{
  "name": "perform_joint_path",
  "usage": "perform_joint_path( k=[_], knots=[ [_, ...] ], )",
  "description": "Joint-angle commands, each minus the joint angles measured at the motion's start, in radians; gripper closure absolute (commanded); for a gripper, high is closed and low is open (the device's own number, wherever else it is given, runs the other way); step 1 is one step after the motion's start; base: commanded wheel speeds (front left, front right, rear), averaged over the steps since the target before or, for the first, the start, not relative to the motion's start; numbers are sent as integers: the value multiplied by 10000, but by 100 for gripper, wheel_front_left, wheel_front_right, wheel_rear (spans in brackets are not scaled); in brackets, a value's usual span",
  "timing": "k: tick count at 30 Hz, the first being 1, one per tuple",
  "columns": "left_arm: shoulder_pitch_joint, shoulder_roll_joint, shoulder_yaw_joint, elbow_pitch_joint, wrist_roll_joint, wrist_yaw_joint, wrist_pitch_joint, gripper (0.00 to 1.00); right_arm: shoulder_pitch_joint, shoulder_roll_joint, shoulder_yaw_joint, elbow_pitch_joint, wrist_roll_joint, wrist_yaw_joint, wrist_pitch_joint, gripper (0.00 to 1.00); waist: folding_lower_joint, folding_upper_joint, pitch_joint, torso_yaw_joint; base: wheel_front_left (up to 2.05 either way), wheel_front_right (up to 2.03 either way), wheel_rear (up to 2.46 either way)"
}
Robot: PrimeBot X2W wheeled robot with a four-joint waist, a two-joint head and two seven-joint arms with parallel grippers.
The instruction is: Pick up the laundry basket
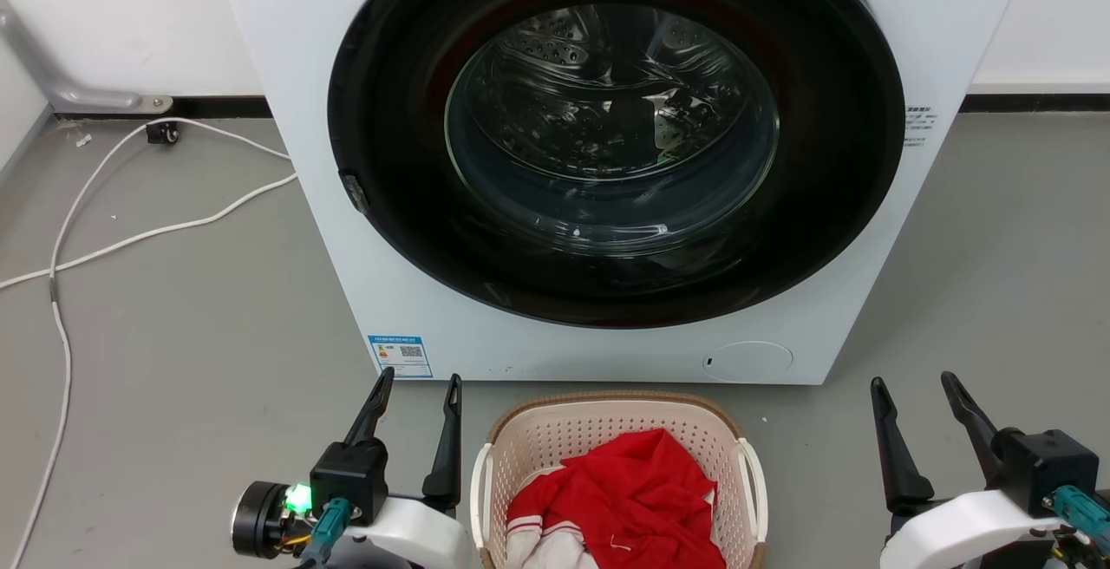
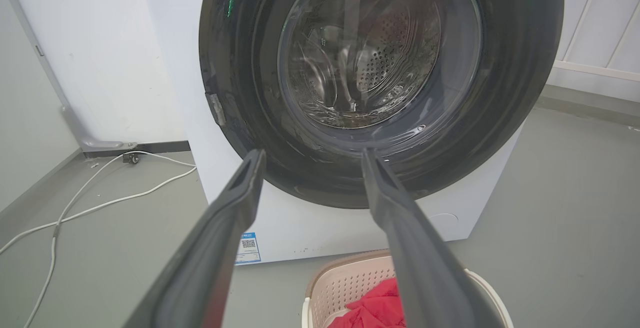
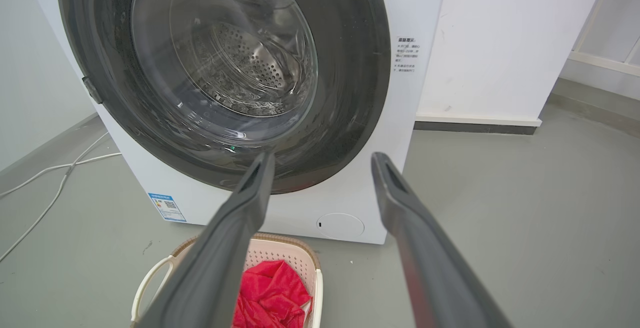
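The left gripper (image 1: pixel 420 378) has two long, tapering fingers (image 1: pixel 447 448) of matte dark grey plastic, each with a recessed channel along its inner face. They are mounted on a black box-shaped housing (image 1: pixel 351 469). A green indicator light (image 1: pixel 297 498) glows beside a black cylindrical module (image 1: pixel 258 519), and a teal cable connector (image 1: pixel 334 519) sits below. Behind is a glossy white forearm shell (image 1: pixel 416 533). The right gripper (image 1: pixel 913 380) has the same fingers, housing, connector and shell.

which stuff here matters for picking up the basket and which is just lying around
For the job: cream perforated brown-rimmed plastic laundry basket; left gripper; right gripper, both open.
Just there: white front-loading washing machine; red cloth in the basket; loose white cable.
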Motion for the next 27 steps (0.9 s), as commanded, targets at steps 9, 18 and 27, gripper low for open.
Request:
perform_joint_path(
  k=[9,18,27],
  knots=[
    [24,-19,58,150,-23,18,-27,0,-74,28,-33,76,27,-7,-80,0,0,0,46,-24,0,0,0],
    [-871,-29,17,733,-170,-67,-26,0,-610,28,-395,362,197,-7,-65,0,0,0,881,-172,0,0,0],
    [-2737,-36,-54,2284,-592,-120,144,0,-1956,28,-525,1489,407,-7,-76,0,0,0,2433,-410,0,0,0]
  ],
)
